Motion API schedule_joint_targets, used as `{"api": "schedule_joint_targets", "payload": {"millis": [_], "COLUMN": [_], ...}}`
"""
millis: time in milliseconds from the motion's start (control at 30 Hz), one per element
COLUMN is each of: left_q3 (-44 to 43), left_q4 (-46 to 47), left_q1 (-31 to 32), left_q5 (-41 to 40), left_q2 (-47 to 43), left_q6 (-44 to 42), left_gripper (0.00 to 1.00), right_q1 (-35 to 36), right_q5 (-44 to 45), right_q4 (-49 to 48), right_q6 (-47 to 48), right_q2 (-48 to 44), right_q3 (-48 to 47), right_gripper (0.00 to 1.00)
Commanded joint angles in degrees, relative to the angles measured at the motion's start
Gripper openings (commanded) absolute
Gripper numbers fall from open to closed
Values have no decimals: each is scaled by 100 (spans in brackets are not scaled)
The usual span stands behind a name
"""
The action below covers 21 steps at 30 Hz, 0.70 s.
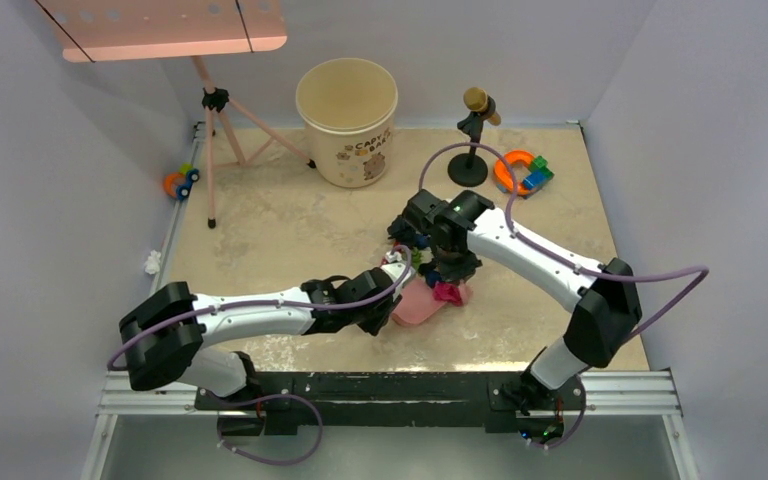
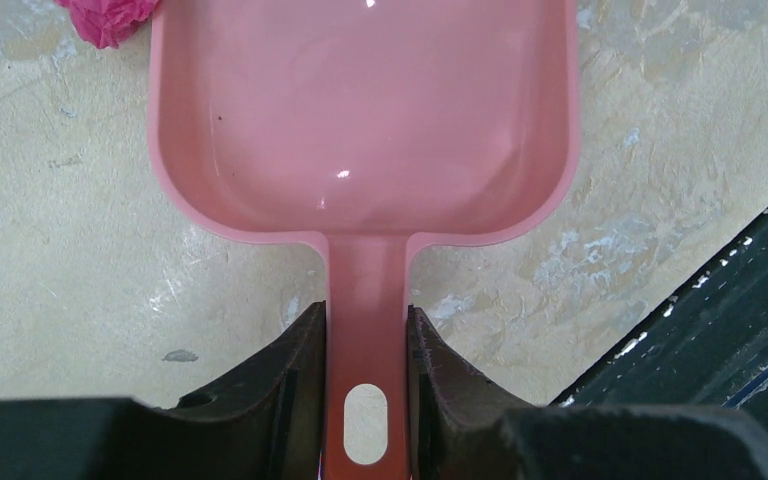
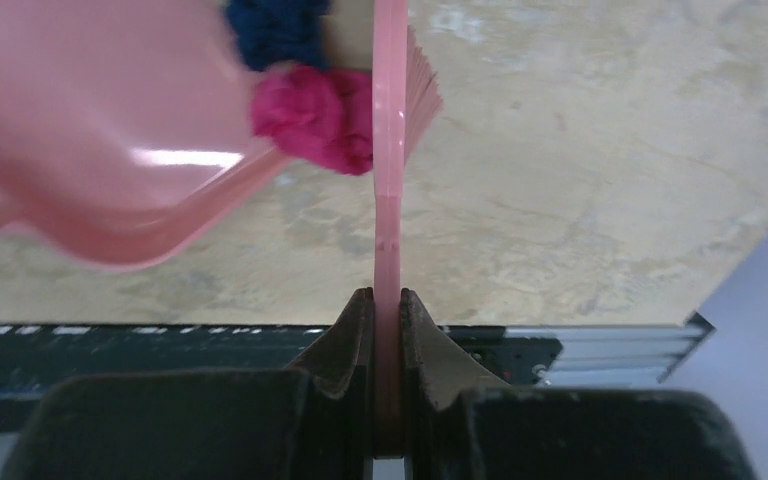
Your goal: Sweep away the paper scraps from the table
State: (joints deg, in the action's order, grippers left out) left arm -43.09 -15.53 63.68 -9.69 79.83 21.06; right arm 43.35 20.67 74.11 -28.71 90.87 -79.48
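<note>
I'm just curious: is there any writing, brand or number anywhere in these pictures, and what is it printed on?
"CAPY" above "BARA": on the side of the cream bucket, small; the last letters are hard to make out.
Cartoon print beside and under those words: too blurred to read anything more.
Pink dustpan and pink brush: no writing visible in the wrist views.
</note>
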Motion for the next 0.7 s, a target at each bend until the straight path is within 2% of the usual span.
{"api": "schedule_joint_targets", "payload": {"millis": [0,133,233,433,600,667], "left_q3": [-221,-208,-185,-100,-141,-164], "left_q4": [57,126,141,209,203,160], "left_q1": [4,4,4,4,4,4], "left_q5": [-138,-104,-140,-235,-253,-322], "left_q2": [117,152,151,138,219,267], "left_q6": [185,199,188,394,654,753], "left_gripper": [0,0,0,0,0,0], "right_q1": [209,90,-216,-727,-727,-723], "right_q5": [-1346,-1763,-1633,129,1831,2138], "right_q4": [-761,-988,-987,-694,-454,-368], "right_q6": [17,87,94,259,506,723], "right_q2": [-534,-928,-1131,-1019,-301,94], "right_q3": [-256,-672,-795,-934,-1159,-1207], "right_gripper": [0,0,0,0,0,0]}}
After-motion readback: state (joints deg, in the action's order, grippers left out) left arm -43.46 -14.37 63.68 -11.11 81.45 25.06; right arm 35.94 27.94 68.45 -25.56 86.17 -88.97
